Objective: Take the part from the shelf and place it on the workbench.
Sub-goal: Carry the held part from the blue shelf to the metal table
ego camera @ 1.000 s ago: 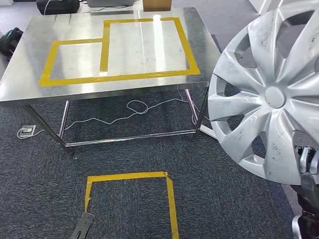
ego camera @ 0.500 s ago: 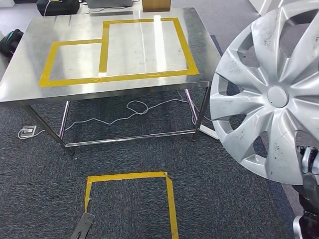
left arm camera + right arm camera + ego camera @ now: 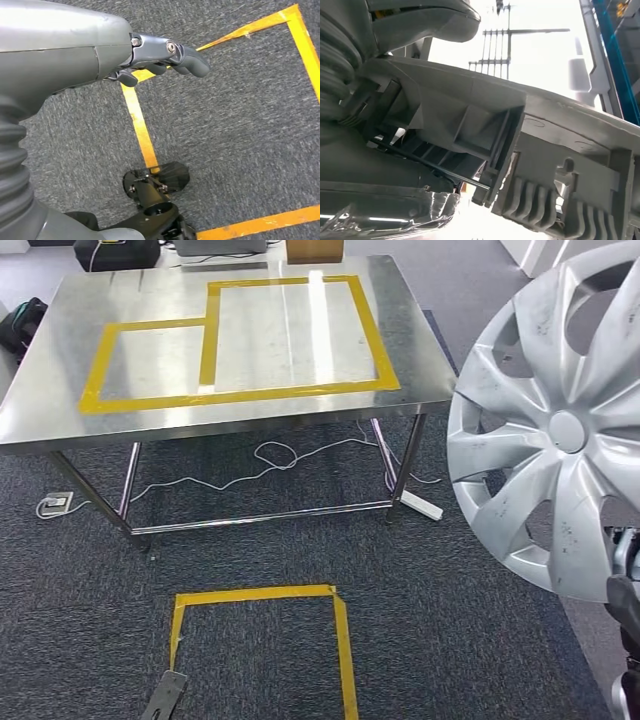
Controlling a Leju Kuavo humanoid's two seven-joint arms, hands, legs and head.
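I see the steel workbench ahead in the head view, the largest item, standing on dark carpet. Its top carries two adjoining rectangles of yellow tape. A white cable lies looped on the floor under it, with a white power strip by the near right leg and a socket block at the left.

Next in size: the silver hubcap, held upright at the right edge of the head view, off to the right of the workbench and apart from it, spokes facing me. My right hand grips it at the lower rim; the right wrist view shows the ribbed grey back of the hubcap pressed close against the hand.

A square of yellow floor tape lies on the carpet nearer to me.

My left hand hangs over the carpet and the floor tape, holding nothing, fingers loosely curled inward.
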